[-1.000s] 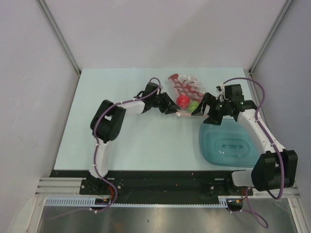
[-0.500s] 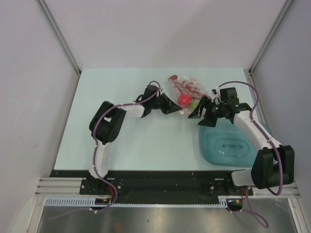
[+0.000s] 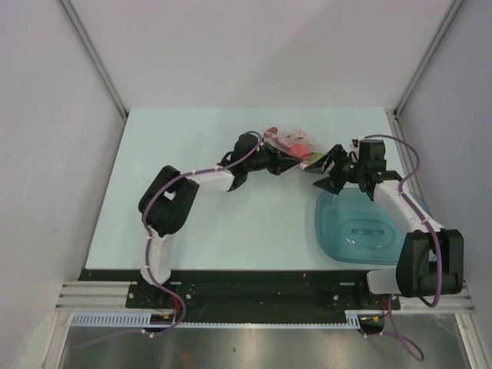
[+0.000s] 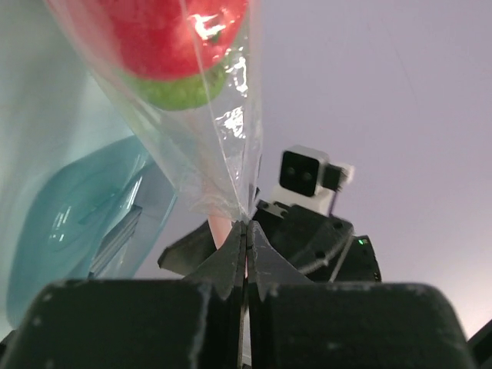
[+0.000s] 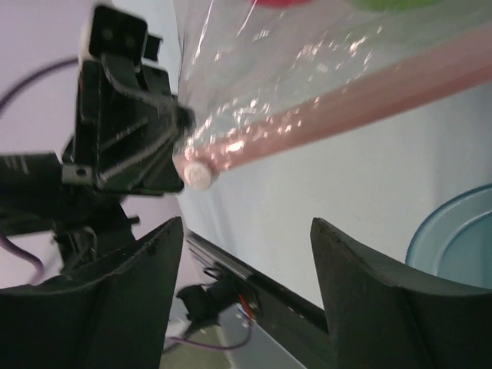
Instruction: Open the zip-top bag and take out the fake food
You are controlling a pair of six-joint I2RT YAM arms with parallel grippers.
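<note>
At the far middle of the tabletop, the left fingers are pressed tight together on the zip-top bag. They pinch a thin bit of its clear, crinkly plastic, right by one end of the pink zip strip. A small white knob sits at that end of the strip.

Most of the fake food is inside the bag. The left wrist view shows a round red fruit with a lime-green fruit touching it, both pressed against the clear plastic. From the top view only some red bits and a patch of lime green show through the bag, and I cannot tell what they are.

Just to the right of the bag are the right fingers. They stand wide apart and hold nothing. They point at the bag, and the pink strip runs across in front of them, near but not between them. The two arms face each other with the bag in the middle.

A see-through teal-blue tray lies on the tabletop near the right arm, closer to the front edge than the bag.
</note>
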